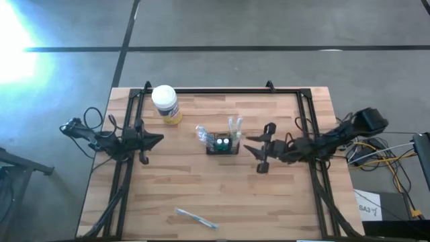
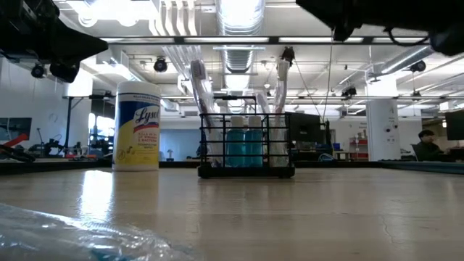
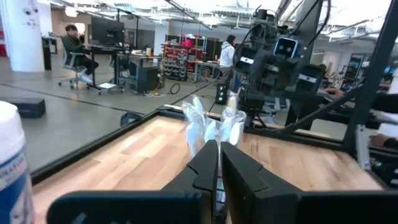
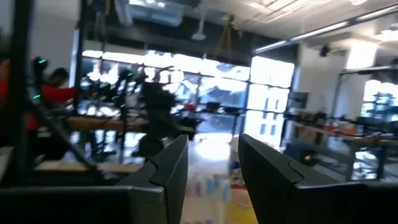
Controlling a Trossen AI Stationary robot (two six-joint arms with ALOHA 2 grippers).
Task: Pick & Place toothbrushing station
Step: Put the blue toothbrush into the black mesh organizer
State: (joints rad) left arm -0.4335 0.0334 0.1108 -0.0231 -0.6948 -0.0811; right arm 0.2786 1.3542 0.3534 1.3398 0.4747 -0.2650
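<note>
The toothbrushing station [image 1: 222, 144] is a small black wire holder with blue bottles and wrapped toothbrushes standing in it. It rests on its base at the table's middle and also shows in the low view [image 2: 246, 145]. My right gripper [image 1: 261, 147] is open and empty just right of the station, apart from it. In its wrist view the gripper [image 4: 212, 163] points at the blurred station [image 4: 208, 186]. My left gripper [image 1: 158, 139] is shut and empty, left of the station. In the left wrist view [image 3: 219, 163] the station [image 3: 214, 127] stands beyond its fingers.
A white-lidded yellow jar [image 1: 166, 104] stands at the far left of the table and also shows in the low view [image 2: 138, 127]. A plastic-wrapped toothbrush [image 1: 196, 218] lies near the front edge. A black frame [image 1: 222, 91] runs along the far edge and both sides. People sit in the room behind.
</note>
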